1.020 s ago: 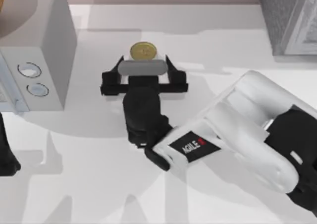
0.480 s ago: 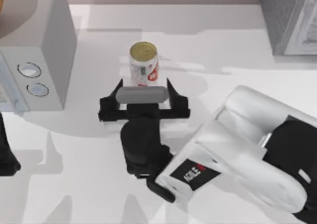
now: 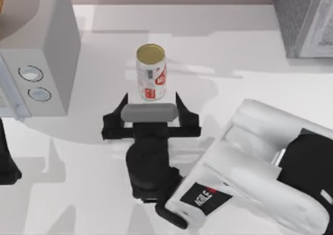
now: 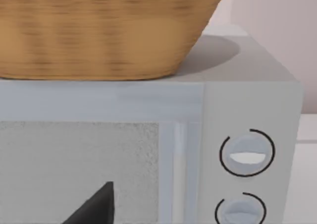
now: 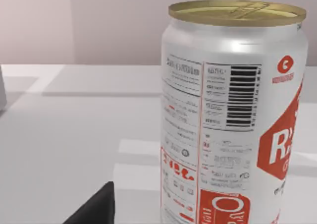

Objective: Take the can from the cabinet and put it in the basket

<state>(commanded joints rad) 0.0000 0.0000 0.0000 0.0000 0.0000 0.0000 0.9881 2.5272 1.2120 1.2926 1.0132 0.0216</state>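
Observation:
The can (image 3: 151,71), white with red label marks and a gold top, stands upright on the white table in the middle of the top view. My right gripper (image 3: 151,98) is open just in front of it, its fingers spread wider than the can and not touching it. The right wrist view shows the can (image 5: 233,115) close up, with one dark fingertip (image 5: 94,209) beside it. The dark speckled cabinet (image 3: 302,16) is at the back right corner. The wicker basket (image 4: 99,30) sits on top of the light grey box. My left arm (image 3: 6,165) is parked at the left edge.
The light grey box with two round dials (image 3: 39,53) stands at the back left, close to the can's left. The right arm's white body (image 3: 260,162) covers the front right of the table (image 3: 234,42).
My right gripper has drawn back from the can toward the table's front, staying open. The can stands where it was, with more of its side now showing.

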